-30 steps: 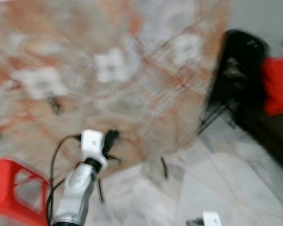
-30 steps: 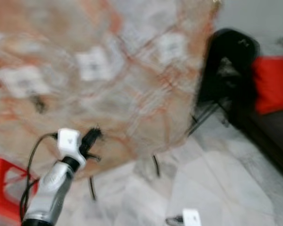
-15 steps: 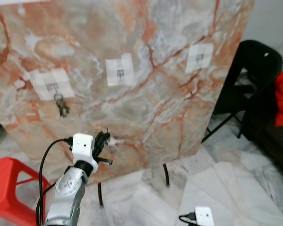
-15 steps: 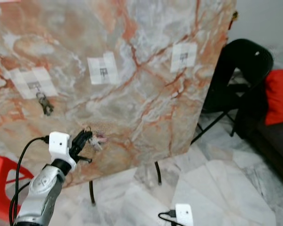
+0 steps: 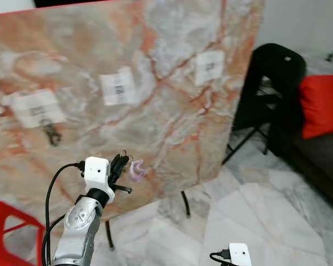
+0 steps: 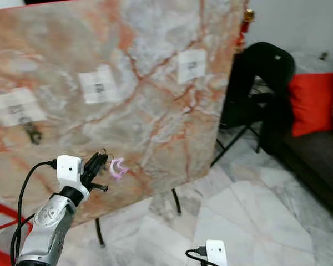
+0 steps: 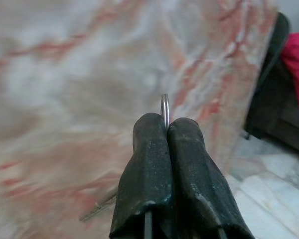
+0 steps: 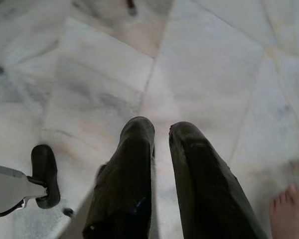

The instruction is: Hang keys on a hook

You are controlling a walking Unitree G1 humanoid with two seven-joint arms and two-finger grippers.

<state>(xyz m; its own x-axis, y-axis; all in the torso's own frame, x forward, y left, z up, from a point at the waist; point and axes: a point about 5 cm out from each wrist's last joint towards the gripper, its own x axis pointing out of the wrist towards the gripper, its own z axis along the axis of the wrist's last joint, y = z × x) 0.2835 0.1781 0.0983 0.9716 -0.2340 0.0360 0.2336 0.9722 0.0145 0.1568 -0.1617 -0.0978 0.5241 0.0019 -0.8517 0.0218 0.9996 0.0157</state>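
Since the earlier frame, the camera view and both pincers have shifted; the left pincer (image 5: 124, 161) still clamps a key ring (image 7: 165, 110), its lilac tag (image 6: 118, 168) dangling just before the marble panel (image 5: 172, 100). Three taped labels carry hooks; another key bunch (image 5: 51, 135) hangs under the leftmost. Right pincer (image 8: 160, 135), narrowly parted, hangs over the marble floor (image 8: 229, 74).

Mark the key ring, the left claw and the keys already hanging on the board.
key ring (image 7: 164, 107), left wrist view, the metal loop above the fingertips
left claw (image 7: 167, 124), left wrist view, between the shut fingertips
hanging keys (image 5: 51, 134), left eye view, middle of the bunch
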